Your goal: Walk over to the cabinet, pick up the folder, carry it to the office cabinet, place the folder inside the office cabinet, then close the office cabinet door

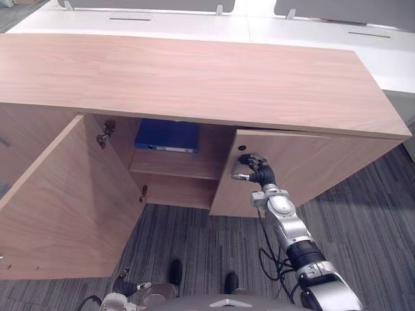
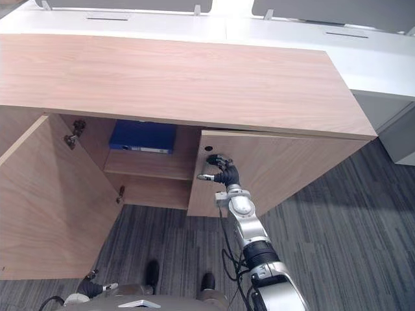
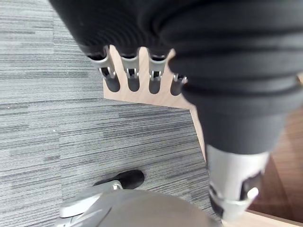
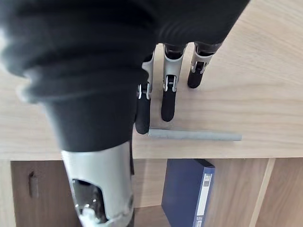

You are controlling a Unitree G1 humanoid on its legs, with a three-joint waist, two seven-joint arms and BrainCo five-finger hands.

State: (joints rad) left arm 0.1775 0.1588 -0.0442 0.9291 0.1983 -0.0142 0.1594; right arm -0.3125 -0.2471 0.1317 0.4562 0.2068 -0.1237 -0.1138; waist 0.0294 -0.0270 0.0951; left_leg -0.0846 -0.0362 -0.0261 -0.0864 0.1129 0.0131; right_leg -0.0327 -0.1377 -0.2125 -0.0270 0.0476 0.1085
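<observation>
Carpet [image 1: 188, 240] lies open between wide-swung left door [image 1: 58, 207] and ajar right door [image 1: 305, 162]. Blue folder [image 1: 167, 136] on cabinet's [image 1: 194, 78] upper shelf, spine outward. Right hand [image 1: 256, 170] straight-fingered against right door, beside handle [image 4: 194, 135]. Left hand [image 1: 126, 285] relaxed, low.

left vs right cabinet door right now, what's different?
The left door is swung wide open; the right door stands only partly open. The right robot hand rests its fingers on the right door by the grey handle; nothing touches the left door. Both have the same wood finish.
</observation>
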